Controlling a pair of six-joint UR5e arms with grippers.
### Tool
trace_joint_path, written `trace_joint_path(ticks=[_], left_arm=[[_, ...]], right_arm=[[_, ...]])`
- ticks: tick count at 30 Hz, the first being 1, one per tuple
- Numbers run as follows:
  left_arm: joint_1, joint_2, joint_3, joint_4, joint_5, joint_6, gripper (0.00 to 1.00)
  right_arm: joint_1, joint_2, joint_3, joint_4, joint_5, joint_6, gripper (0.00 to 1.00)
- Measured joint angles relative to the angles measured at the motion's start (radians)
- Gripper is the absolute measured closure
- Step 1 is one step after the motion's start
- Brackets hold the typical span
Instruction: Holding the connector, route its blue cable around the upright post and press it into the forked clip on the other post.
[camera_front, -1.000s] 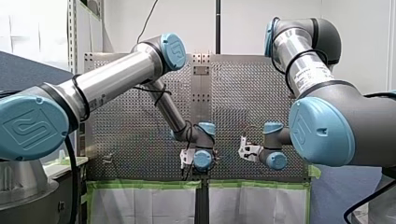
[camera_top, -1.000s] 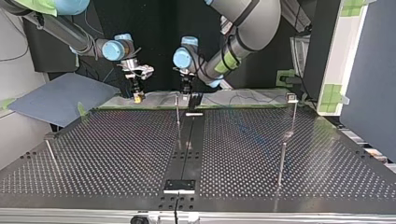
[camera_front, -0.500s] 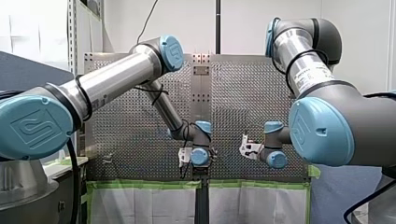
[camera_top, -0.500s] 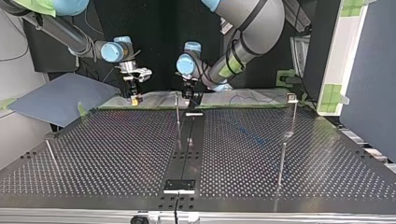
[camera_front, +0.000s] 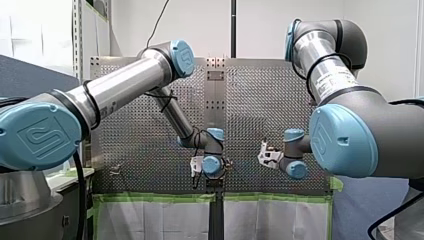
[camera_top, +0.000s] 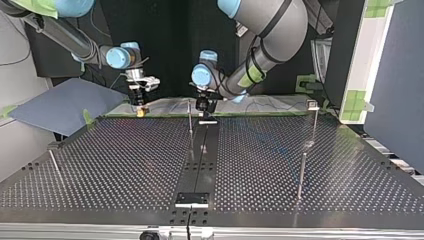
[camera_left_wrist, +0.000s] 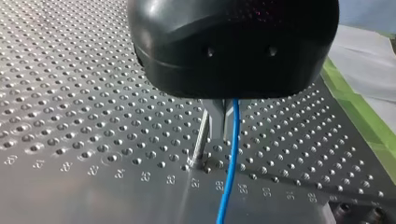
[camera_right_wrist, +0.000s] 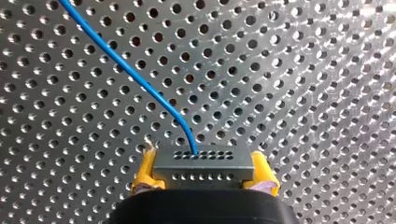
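A grey connector (camera_right_wrist: 204, 161) sits between the yellow pads (camera_right_wrist: 144, 173) of my right gripper (camera_right_wrist: 204, 176), which is shut on it. The blue cable (camera_right_wrist: 123, 69) leaves the connector and runs away over the perforated plate. My left gripper (camera_left_wrist: 223, 136) is black, and its narrow fingers (camera_left_wrist: 216, 122) are shut on the blue cable (camera_left_wrist: 229, 177), which hangs down past them. A thin upright post (camera_left_wrist: 201, 140) stands right beside those fingers. In the top view my right gripper (camera_top: 140, 106) is left of centre and my left gripper (camera_top: 204, 106) is by the thin post (camera_top: 190, 122).
A taller post with a forked clip (camera_top: 313, 106) stands at the top view's far right. Another post (camera_top: 301, 175) rises nearer the camera, and a short one (camera_top: 54, 164) at the left. A black strip (camera_top: 200, 160) runs down the plate's middle. Green tape (camera_left_wrist: 359, 114) marks the edge.
In the top view my left gripper has shifted right and lower, close to the thin post. My right gripper has drifted left with the connector.
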Motion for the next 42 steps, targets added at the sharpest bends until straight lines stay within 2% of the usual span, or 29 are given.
trace_joint_path(ticks=[6,11,16,17,18,19,20,21,22,30,35,42], left_arm=[[0.011,-0.004,0.019,-0.021,0.007,0.001,0.93],[0.02,-0.005,0.026,-0.031,0.01,0.001,0.87],[0.027,-0.005,0.028,-0.035,0.009,0.002,0.87],[0.027,-0.005,0.028,-0.035,0.009,0.002,0.53],[0.028,-0.005,0.028,-0.035,0.009,0.003,0.53],[0.029,-0.005,0.028,-0.037,0.009,0.004,0.35],[0.03,-0.005,0.028,-0.038,0.009,0.006,0.25],[0.031,-0.005,0.028,-0.04,0.009,0.009,0.25],[0.031,-0.005,0.028,-0.043,0.007,0.015,0.2],[0.028,-0.004,0.032,-0.08,-0.037,0.074,0.18],[0.024,-0.003,0.033,-0.09,-0.04,0.123,0.18],[0.018,-0.002,0.033,-0.13,-0.033,0.147,0.18]], right_arm=[[-0.005,0.0,-0.015,0.013,0.001,0.001,1.0],[-0.009,0.0,-0.021,0.013,0.001,0.001,1.0],[-0.011,0.0,-0.022,0.01,0.002,0.0,1.0],[-0.011,0.0,-0.022,0.009,0.001,0.001,1.0],[-0.011,0.0,-0.022,0.008,0.001,0.001,1.0],[-0.011,0.0,-0.022,0.008,0.002,0.001,1.0],[-0.012,0.0,-0.022,0.008,0.001,0.001,1.0],[-0.012,0.0,-0.022,0.008,0.002,0.001,1.0],[-0.012,0.0,-0.022,0.008,0.002,0.001,1.0],[-0.012,0.0,-0.022,0.014,0.001,0.001,1.0],[-0.012,0.0,-0.022,0.015,0.001,0.001,1.0],[-0.013,0.0,-0.022,0.017,0.0,0.0,1.0]])
